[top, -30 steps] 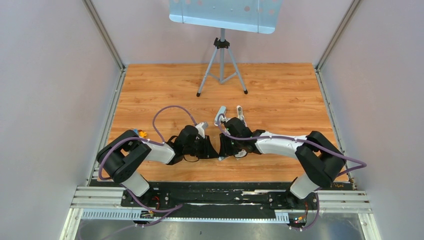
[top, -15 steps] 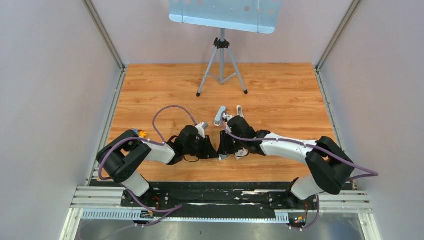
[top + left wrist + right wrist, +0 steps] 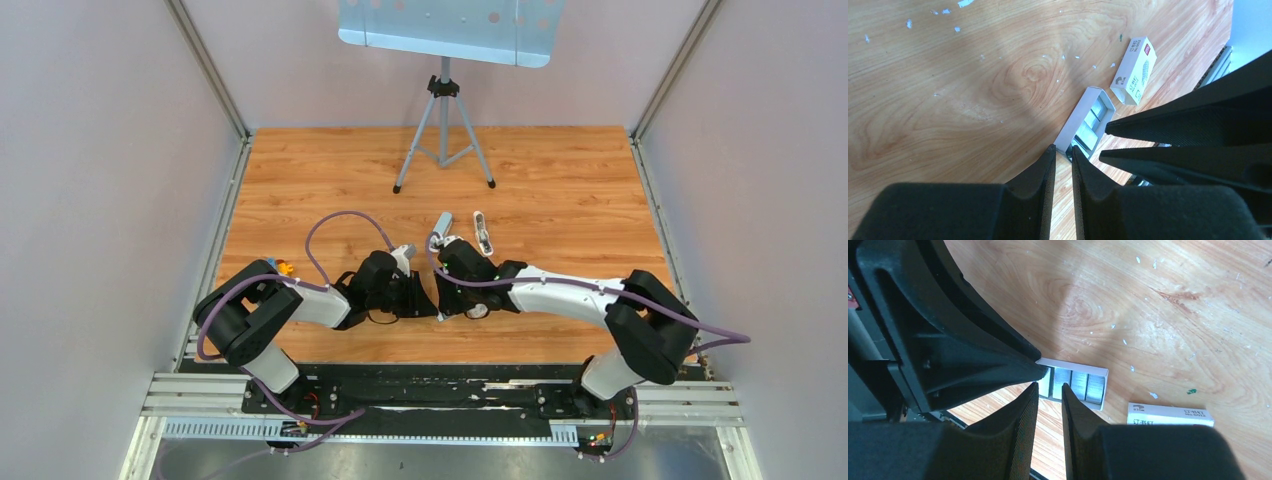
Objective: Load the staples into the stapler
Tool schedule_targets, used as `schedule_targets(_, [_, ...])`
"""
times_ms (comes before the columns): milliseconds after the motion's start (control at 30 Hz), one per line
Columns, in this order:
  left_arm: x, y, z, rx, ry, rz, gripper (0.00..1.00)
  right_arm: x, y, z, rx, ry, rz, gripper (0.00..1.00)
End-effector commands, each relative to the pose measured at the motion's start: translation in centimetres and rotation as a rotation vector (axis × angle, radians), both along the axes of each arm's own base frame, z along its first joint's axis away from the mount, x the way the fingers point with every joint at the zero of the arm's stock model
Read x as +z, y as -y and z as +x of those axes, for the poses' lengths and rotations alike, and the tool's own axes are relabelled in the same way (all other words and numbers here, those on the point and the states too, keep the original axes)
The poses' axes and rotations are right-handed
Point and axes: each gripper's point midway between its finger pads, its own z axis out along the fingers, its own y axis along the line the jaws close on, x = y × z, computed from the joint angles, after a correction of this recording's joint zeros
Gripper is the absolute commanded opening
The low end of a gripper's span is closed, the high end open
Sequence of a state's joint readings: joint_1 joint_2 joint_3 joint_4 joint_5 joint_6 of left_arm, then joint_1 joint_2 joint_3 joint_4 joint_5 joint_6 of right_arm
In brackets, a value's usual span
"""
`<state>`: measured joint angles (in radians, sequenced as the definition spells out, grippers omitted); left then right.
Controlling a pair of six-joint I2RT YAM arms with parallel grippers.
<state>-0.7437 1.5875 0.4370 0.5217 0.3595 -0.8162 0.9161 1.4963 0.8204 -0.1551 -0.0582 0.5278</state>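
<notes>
Staples (image 3: 1079, 385) sit in an open white tray (image 3: 1079, 114), at twelve o'clock from both our grippers. Left gripper (image 3: 1063, 152) and right gripper (image 3: 1049, 387) show narrow gaps, the left holding the tray's end. Crowded fingertips could knock the tray and scatter the blocks; the staple box (image 3: 482, 231) lies at one o'clock.

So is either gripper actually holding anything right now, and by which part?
Yes, the left gripper holds the white tray by its end. The left gripper and right gripper, both nearly closed, have their tips at one end of the white tray of staples, but the right shows no clear grip.
</notes>
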Motion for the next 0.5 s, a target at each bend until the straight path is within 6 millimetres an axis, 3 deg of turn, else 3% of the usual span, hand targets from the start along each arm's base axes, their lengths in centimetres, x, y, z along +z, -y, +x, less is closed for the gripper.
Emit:
schedule_targets(0, [-0.2, 0.0, 0.1, 0.006, 0.019, 0.023, 0.2, -0.6, 0.9, 0.2, -0.001, 0.057, -0.151, 0.27])
schedule_targets(467, [-0.1, -0.1, 0.1, 0.007, 0.023, 0.024, 0.2, -1.6, 0.2, 0.0, 0.024, 0.071, -0.23, 0.28])
